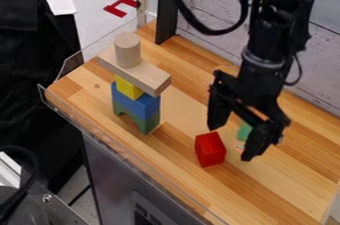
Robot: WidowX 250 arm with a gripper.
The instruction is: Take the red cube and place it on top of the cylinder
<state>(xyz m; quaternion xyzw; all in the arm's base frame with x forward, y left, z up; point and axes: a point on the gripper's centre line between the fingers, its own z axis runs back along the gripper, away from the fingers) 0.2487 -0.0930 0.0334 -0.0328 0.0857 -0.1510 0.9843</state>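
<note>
The claw [229, 143] is spread wide, with nothing between its two fingers. It hangs from the black arm [264, 35], which comes down from the top edge, and tilts so that one finger sits nearer the camera than the other. The red cube [210, 150] rests on the wooden surface [266, 191] just beside the claw, almost under its left-hand fingertip in the view, so the open pose looks meant for a grasp after a small shift over the cube.

Well apart from the claw, toward the view's left, the wooden cylinder [127, 50] stands upright on a plank [147, 76]. Beneath come a yellow block [127, 87], a blue block [136, 102] and a green arch [145, 122]. Its flat top probably serves as the cube's seat; on so tall and narrow a stack, a bump could topple everything.
</note>
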